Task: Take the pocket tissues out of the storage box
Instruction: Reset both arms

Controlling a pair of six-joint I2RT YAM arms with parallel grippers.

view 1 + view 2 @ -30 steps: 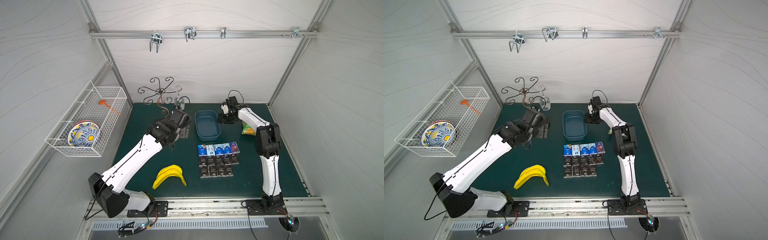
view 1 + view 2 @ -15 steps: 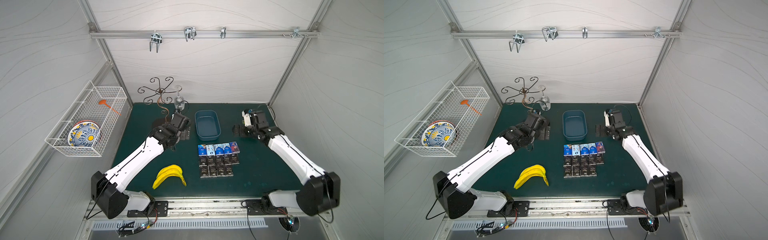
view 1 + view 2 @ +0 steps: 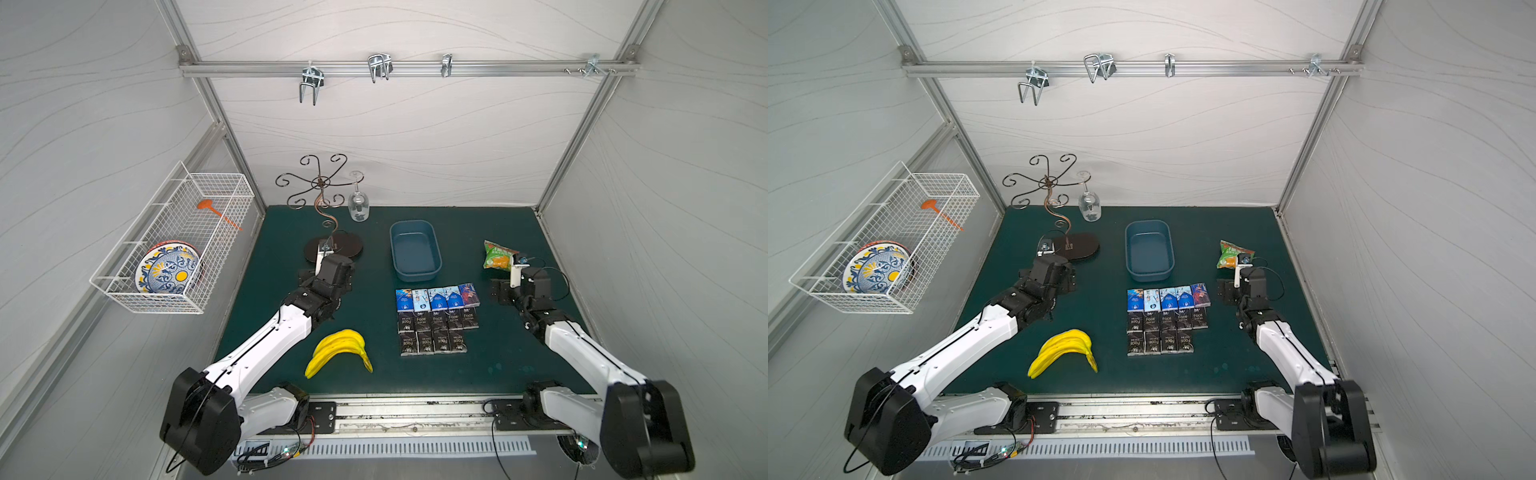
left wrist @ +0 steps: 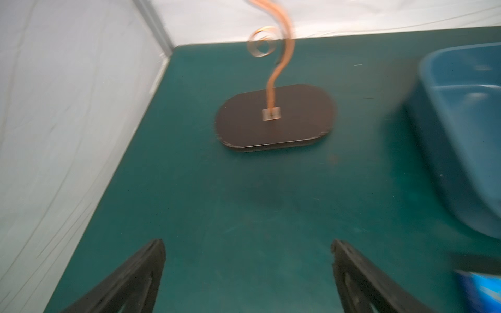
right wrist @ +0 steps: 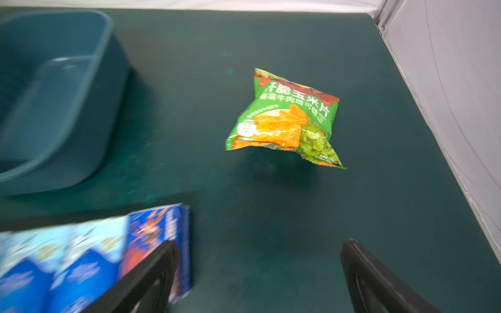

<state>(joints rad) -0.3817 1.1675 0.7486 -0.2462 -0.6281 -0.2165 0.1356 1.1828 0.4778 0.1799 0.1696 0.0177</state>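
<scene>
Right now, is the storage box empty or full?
Empty: in both top views the storage box shows only bare floor; the pocket tissues lie in rows on the mat outside it.

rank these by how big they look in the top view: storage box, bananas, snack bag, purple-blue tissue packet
1. storage box
2. bananas, wider but thinner, close call
3. snack bag
4. purple-blue tissue packet

Smooth plastic on the storage box [image 3: 417,275]; glossy film on the pocket tissues [image 3: 436,320] and snack bag [image 3: 498,257]; matt dark-green covering over the surface [image 3: 519,353]
</scene>
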